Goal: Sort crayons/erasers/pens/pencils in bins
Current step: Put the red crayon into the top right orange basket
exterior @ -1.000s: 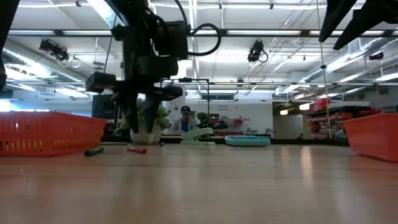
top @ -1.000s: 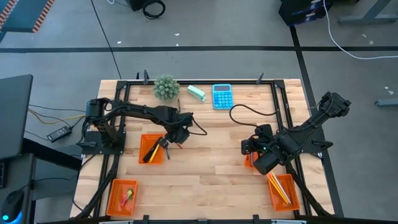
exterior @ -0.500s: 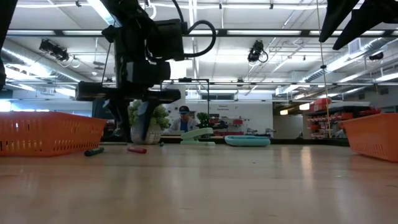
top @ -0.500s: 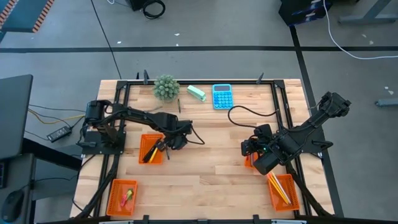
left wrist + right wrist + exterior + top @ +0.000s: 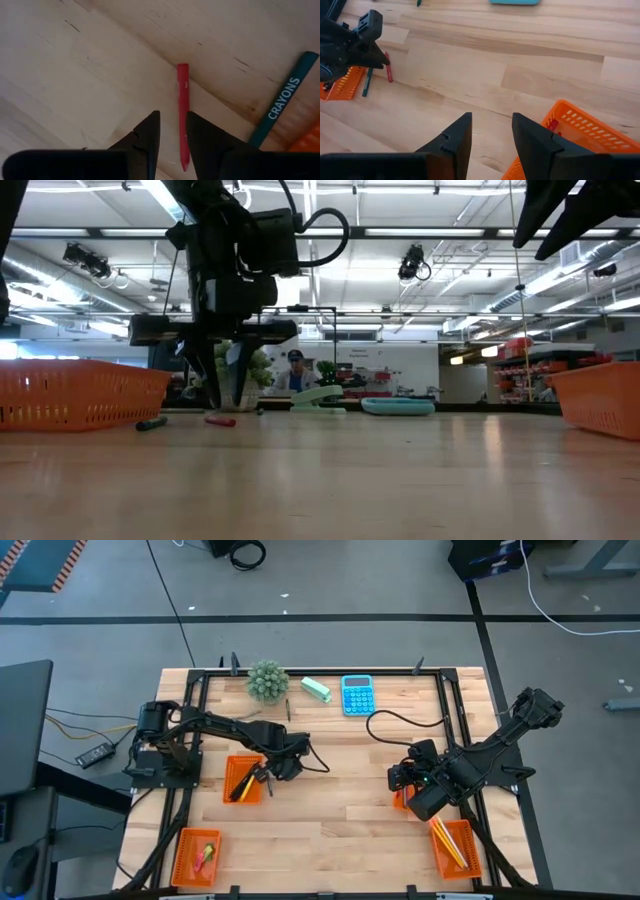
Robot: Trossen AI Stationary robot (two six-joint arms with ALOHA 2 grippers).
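1. Left arm: reaches from left edge toward centre-left of high view; left gripper pointed down, low over tabletop, fingers narrowly apart.
2. Right arm: bent at centre-right of high view; right gripper fingers parted, nothing between.

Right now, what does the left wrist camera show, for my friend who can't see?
A red crayon lies on the wooden table between the left hand's two dark fingers. A teal stick printed CRAYONS lies nearby.

Four orange bins, one blue calculator, one small plant.
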